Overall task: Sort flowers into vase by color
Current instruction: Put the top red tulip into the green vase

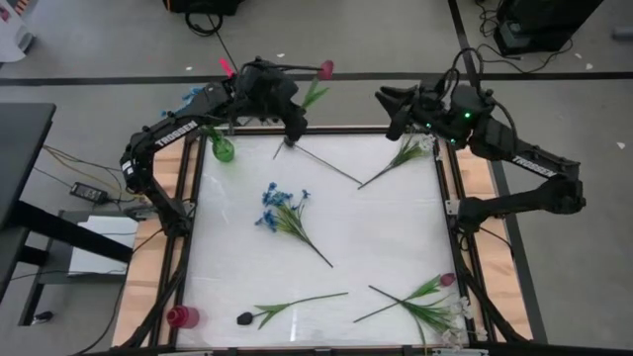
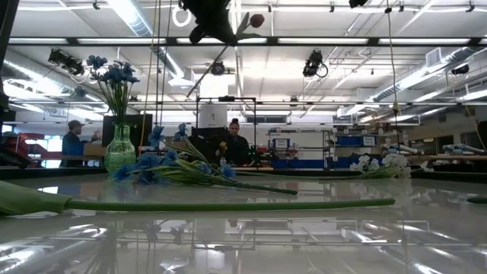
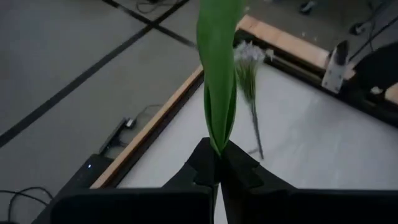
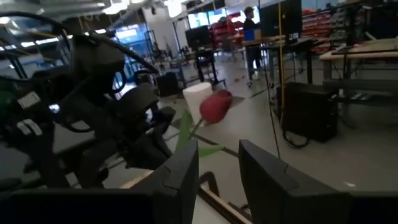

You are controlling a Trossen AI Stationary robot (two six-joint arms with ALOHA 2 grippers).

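Above the table's far edge, the left gripper (image 1: pixel 293 127) pinches a red flower's (image 1: pixel 323 69) stem, lifted clear for carrying to a vase. Facing it, the right gripper (image 4: pixel 217 165) is spread and empty; other flowers (image 1: pixel 282 213) lie on the table (image 1: pixel 386 237).

Red flower past the open right pincer

The right pincer (image 4: pixel 217 180) stands with fingers apart; beyond them a red flower (image 4: pixel 214 107) on its green stem is held up by the other arm (image 4: pixel 106 118).
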